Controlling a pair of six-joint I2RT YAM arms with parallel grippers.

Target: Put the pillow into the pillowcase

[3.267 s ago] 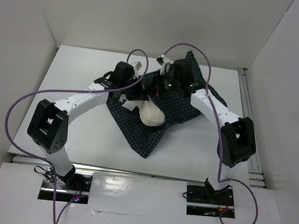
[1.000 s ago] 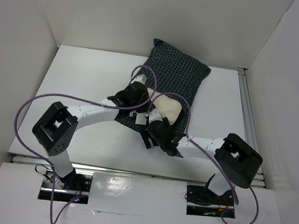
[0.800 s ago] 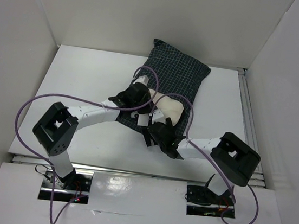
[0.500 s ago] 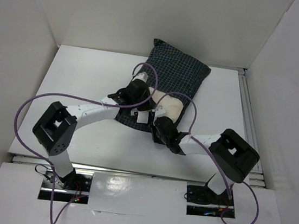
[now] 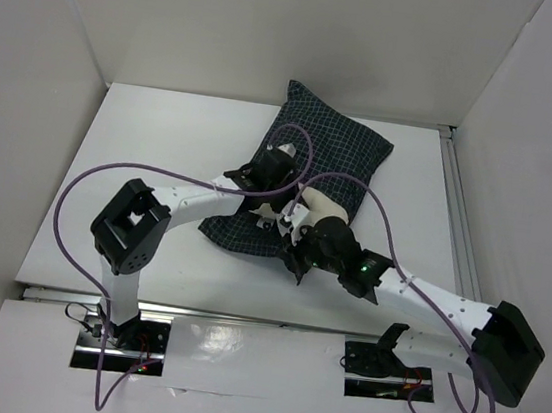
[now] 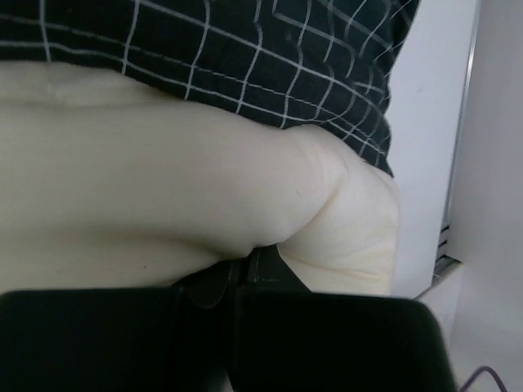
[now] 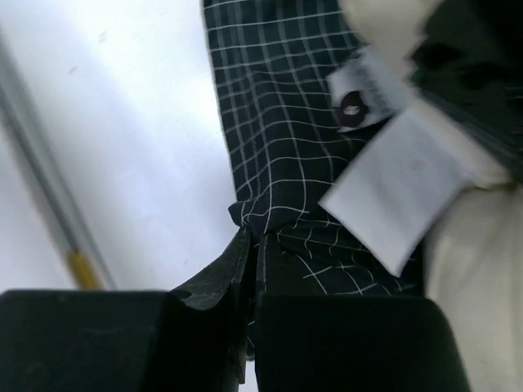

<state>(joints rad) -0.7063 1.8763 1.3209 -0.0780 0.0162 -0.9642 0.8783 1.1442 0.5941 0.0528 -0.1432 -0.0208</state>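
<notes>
On the white bench (image 5: pixel 142 150), between its middle and its far edge, the pillowcase (image 5: pixel 348 150) lies on a slant. It is a dark cloth sack with a fine white grid. Its plump end sits close to the far edge, and its flatter end points toward the near edge, left of centre. The pillow (image 5: pixel 324 210), plain cream, shows as a rounded bulge at the sack's near end, on the side facing the bench's right edge. The rest of it is covered by checked cloth.

Two white-and-black robot arms reach in from the near edge and meet at that cream bulge, with purple cables (image 5: pixel 71 196) looping off them.

The left arm bends at a black elbow toward the near left and crosses over the flat part of the sack. Its wrist camera shows the left hand (image 6: pixel 245 273) with fingers pressed together. The tips are sunk into a crease of the pillow and seem to pinch a fold of its cream fabric. The checked cloth lies over the pillow just beyond.

The right arm stretches low from the near right corner. The right hand (image 7: pixel 250 245) is also pressed together, pinching an edge of the pillowcase (the cloth puckers to a point at the fingertips). Bare bench lies on one side of it and the cream pillow on the other.
</notes>
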